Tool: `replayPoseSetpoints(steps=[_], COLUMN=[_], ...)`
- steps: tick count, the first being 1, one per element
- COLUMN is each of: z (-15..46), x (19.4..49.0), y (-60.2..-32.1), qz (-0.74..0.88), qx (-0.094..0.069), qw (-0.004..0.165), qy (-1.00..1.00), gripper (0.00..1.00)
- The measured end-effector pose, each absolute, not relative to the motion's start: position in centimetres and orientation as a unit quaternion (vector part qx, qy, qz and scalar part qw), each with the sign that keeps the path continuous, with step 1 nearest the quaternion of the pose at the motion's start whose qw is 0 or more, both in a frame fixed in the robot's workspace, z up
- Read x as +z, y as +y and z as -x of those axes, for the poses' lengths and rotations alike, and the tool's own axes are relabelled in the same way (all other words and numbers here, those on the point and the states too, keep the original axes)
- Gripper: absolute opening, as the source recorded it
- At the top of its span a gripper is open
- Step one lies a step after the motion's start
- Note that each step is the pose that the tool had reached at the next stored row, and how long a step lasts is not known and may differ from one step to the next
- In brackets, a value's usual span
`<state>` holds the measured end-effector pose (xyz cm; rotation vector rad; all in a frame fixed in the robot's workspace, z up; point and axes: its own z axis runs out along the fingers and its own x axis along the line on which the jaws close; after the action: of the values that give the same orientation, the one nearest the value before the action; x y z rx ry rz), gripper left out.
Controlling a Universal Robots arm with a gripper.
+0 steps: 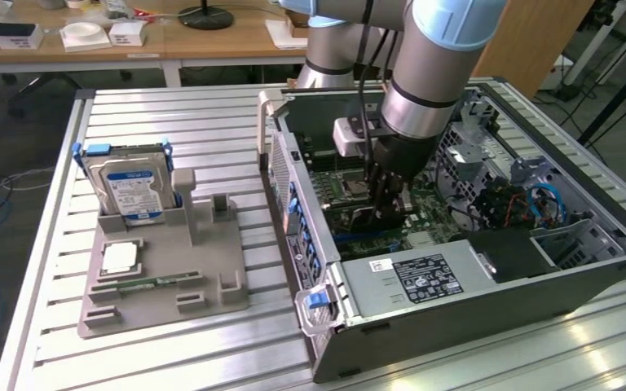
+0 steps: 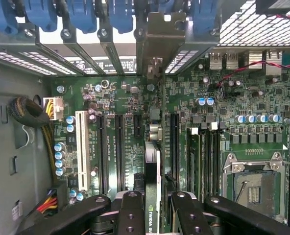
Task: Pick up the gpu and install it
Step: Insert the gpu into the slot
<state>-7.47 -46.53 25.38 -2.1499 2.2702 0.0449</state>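
Note:
My gripper is down inside the open computer case, over the green motherboard. It is shut on the gpu, a thin dark card held on edge. In the wrist view the black fingers clamp the gpu from both sides, with the gripper centred on it. The card's silvery end bracket reaches the case's rear slot openings. The card stands just above the motherboard, between two long black slots. Whether it is seated I cannot tell.
Outside the case, on the exterior view's left, a grey holder carries a silver hard drive, a small square chip and a narrow green memory stick. The power supply, cables and blue slot clips crowd the case.

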Motion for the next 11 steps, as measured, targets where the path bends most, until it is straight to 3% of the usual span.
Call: replayPoseSetpoints(steps=[11], z=[7.39], x=[25.16], y=[-46.53], qz=[0.688], qx=[0.016], qw=[0.006], qy=[0.726], gripper=[0.26])
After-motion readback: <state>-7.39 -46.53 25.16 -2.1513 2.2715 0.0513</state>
